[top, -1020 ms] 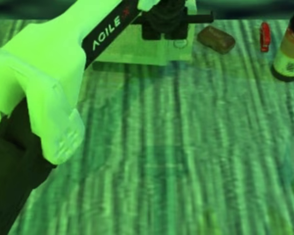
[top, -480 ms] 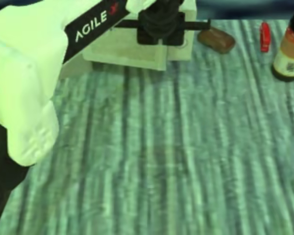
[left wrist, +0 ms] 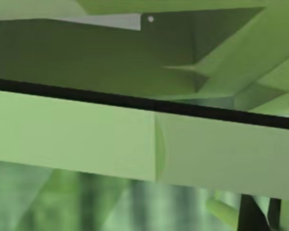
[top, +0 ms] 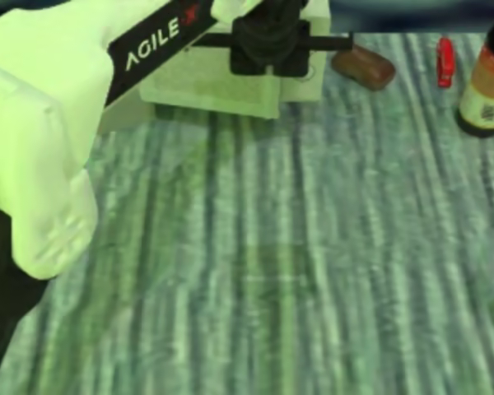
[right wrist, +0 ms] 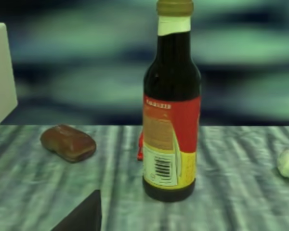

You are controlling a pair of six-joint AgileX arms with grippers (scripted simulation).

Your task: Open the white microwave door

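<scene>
Where left tool [top: 267, 41] reaches, white microwave door [top: 210, 89] directly below.

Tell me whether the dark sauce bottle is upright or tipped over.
Upright. In the right wrist view the dark glass sauce bottle with the red and yellow label stands on its base on the striped table, cap at top.

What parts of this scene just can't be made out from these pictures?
- Microwave door, top view: the left arm covers much of it, so its window is not visible.
- Left claw, top view: a dark block over the microwave; whether its fingers grip anything is hidden.
- Left wrist view: only close pale panels, hard to identify.
- Red object, right wrist view: mostly behind the sauce bottle.
- Right claw: only a dark fingertip visible, at the bottom left of the right wrist view.
</scene>
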